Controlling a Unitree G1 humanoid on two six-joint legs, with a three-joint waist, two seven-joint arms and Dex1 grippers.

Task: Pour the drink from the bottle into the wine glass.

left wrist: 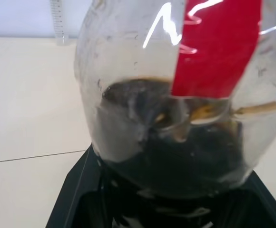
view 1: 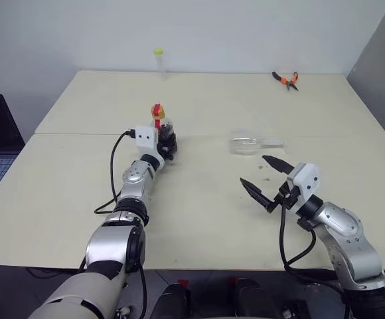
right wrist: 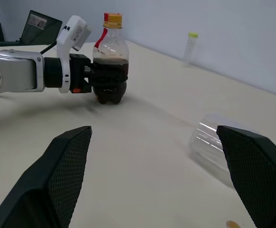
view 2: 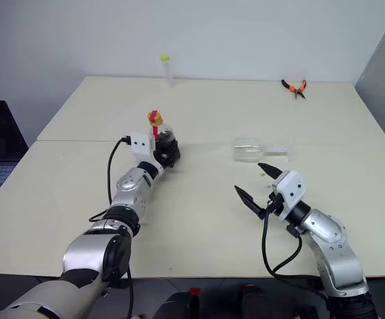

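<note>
Bottle gripped upright, wine glass on its side

Bottle stands upright on the table, left of centre in the head view, with the left gripper closed around its lower body — black fingers wrap the rounded base from both sides in the right wrist view. Its cap is still on. The drink, dark brown-red, fills roughly the lower half of the bottle.

The wine glass lies tipped over on the table right of centre, well apart from the bottle, with no liquid visible in it. The right gripper hovers in the lower right of the frame, jaws spread wide and holding nothing — the glass lies just beyond its fingertips.

A slim clear tube stands at the far edge; orange-handled pliers lie in the upper right.
</note>
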